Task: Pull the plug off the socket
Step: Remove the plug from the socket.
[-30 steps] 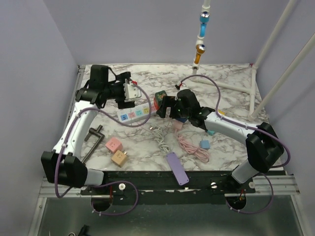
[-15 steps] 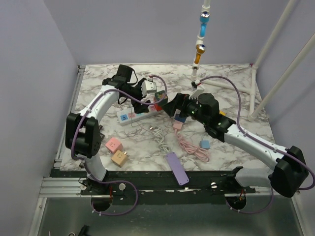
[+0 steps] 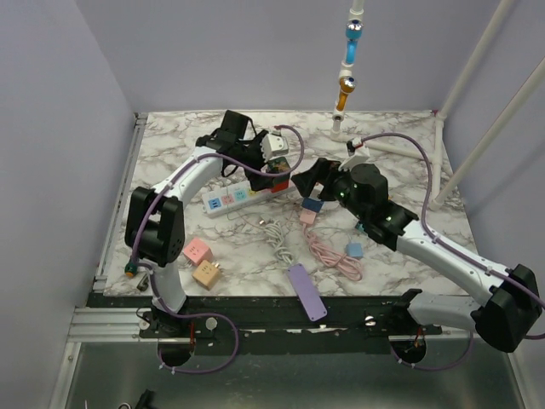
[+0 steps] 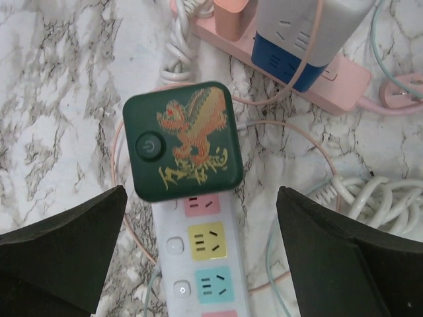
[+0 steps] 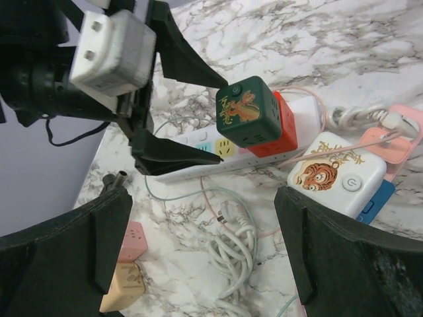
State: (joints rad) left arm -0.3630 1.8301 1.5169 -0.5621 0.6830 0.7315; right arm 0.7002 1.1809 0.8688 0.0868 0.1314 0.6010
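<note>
Approach before extraction: my left gripper [image 4: 201, 195], jaws wide, hangs over the green plug [image 4: 183, 140], seated at the end of the white socket strip [image 4: 201, 264] toward the far edge of the tabletop [image 3: 170, 128], ready to straddle it; my right gripper [image 5: 203, 198] likewise wide, empty.

Green dragon plug [image 4: 183, 140] on white socket strip [image 4: 206, 281], below wide-open left claw [image 4: 201, 193]

Left fingers [image 4: 59, 244], right fingers [image 5: 59, 264] wide apart
</note>
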